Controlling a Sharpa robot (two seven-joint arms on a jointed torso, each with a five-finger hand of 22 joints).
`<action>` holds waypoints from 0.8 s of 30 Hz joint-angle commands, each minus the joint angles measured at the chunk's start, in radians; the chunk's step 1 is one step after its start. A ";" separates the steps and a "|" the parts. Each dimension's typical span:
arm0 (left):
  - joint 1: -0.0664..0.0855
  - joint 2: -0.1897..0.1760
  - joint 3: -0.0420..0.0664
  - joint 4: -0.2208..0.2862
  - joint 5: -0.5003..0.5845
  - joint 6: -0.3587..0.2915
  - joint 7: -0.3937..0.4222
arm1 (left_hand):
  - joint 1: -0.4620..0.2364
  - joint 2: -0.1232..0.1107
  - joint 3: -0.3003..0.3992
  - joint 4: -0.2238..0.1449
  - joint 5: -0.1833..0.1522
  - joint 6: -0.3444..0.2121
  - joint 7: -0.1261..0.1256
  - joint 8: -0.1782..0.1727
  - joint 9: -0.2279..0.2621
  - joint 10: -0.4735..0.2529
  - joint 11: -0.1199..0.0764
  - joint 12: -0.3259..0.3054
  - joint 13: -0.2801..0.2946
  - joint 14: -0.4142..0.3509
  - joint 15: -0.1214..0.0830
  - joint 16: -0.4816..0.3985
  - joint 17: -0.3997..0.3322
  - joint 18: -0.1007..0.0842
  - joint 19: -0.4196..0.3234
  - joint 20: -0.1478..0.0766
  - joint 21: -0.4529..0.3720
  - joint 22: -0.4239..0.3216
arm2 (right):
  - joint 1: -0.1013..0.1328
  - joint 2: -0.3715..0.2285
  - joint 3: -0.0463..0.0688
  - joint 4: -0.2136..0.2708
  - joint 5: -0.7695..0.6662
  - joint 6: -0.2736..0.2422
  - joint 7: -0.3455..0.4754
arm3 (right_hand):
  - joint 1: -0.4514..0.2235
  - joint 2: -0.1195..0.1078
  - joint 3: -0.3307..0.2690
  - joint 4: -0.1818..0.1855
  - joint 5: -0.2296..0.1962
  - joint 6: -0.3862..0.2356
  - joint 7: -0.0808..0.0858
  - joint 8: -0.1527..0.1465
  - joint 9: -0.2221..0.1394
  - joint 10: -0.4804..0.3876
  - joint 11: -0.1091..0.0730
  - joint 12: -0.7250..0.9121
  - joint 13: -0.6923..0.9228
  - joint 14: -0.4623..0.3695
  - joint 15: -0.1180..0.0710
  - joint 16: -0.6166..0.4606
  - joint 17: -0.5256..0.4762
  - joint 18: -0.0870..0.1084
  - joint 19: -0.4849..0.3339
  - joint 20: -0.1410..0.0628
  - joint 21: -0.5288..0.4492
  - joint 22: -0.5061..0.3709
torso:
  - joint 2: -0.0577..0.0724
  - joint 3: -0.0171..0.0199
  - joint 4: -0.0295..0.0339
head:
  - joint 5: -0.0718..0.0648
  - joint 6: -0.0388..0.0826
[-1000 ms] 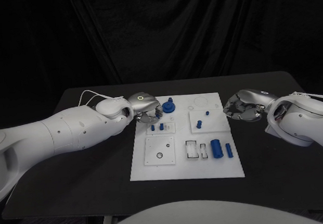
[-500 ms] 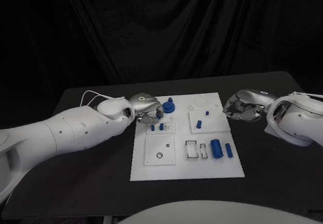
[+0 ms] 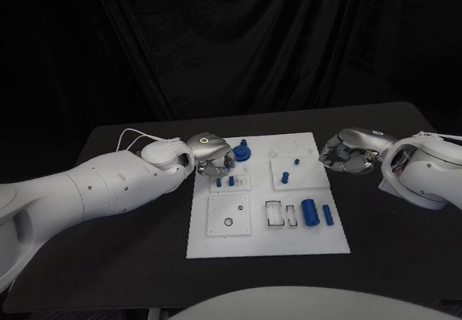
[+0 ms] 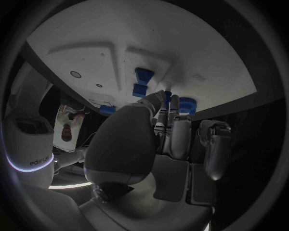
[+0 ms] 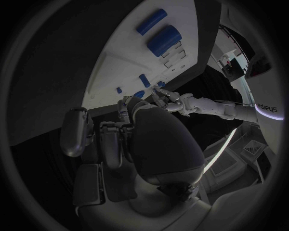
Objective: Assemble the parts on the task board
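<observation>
The white task board (image 3: 267,224) lies mid-bench with its long axis running near to far. At its far-left corner a blue part (image 3: 241,152) stands upright, touched by the fingertips (image 4: 166,98) of the left robot hand (image 3: 209,153); whether they clamp it cannot be told. The right robot hand (image 3: 345,153), fingers curled on nothing, hovers just beside the board's far-right edge. Two blue cylinders (image 3: 317,213) lie near-right, pointing near-far.

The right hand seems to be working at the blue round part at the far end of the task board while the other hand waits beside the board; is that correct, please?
Not quite: the head view shows the left hand at the blue round part at the far end of the task board, while the right hand waits beside the board.
</observation>
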 commanded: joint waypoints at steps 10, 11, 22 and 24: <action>-0.004 0.008 0.000 -0.008 -0.003 0.042 -0.034 | -0.004 -0.001 -0.001 0.003 -0.026 -0.016 -0.002 -0.025 -0.013 -0.050 0.007 -0.048 -0.016 -0.030 0.004 -0.032 -0.040 -0.006 0.105 0.003 -0.003 0.263 | -0.003 -0.001 0.001 0.001 -0.001 0.010 -0.018 | -0.012 0.001 0.005 0.000 0.005 -0.005 0.001 -0.002 -0.001 0.080 0.008 -0.006 0.240 0.097 0.007 -0.007 0.243 0.011 -0.011 0.000 -0.008 0.165 | 0.000 0.0005 -0.0001 | 0.000 0.000; -0.004 0.008 0.000 -0.008 -0.003 0.043 -0.035 | -0.006 -0.004 -0.002 0.005 -0.029 -0.019 -0.002 -0.028 -0.015 -0.054 0.007 -0.053 -0.018 -0.033 0.004 -0.035 -0.044 -0.006 0.105 0.004 -0.003 0.263 | -0.003 -0.001 0.001 0.001 -0.001 0.011 -0.018 | -0.012 0.001 0.005 0.000 0.005 -0.005 0.001 -0.002 -0.001 0.080 0.008 -0.006 0.240 0.097 0.007 -0.007 0.243 0.011 -0.011 0.000 -0.008 0.165 | 0.000 0.0005 -0.0001 | 0.000 0.000; -0.005 0.005 0.000 -0.008 -0.003 0.032 -0.034 | -0.034 -0.032 -0.016 0.033 -0.084 -0.086 -0.025 -0.077 -0.043 -0.132 0.014 -0.114 -0.046 -0.056 0.010 -0.059 -0.077 0.000 0.075 0.014 0.000 0.255 | -0.004 0.000 0.001 0.001 -0.001 0.015 -0.019 | -0.013 0.001 0.006 0.000 0.005 -0.005 0.001 -0.002 -0.001 0.080 0.008 -0.007 0.240 0.097 0.008 -0.008 0.243 0.012 -0.011 0.000 -0.009 0.165 | 0.000 0.0001 0.0009 | -0.001 0.000; -0.005 0.005 0.000 -0.008 -0.003 0.031 -0.034 | -0.033 -0.035 -0.020 0.037 -0.089 -0.121 -0.052 -0.079 -0.056 -0.142 0.023 -0.118 -0.046 -0.059 0.017 -0.062 -0.081 0.003 0.064 0.017 0.001 0.251 | -0.004 0.000 0.001 0.001 -0.001 0.016 -0.019 | -0.013 0.001 0.006 0.000 0.005 -0.005 0.001 -0.002 -0.001 0.080 0.008 -0.007 0.240 0.097 0.008 -0.008 0.243 0.012 -0.011 0.000 -0.009 0.165 | 0.000 0.0001 0.0012 | 0.001 0.000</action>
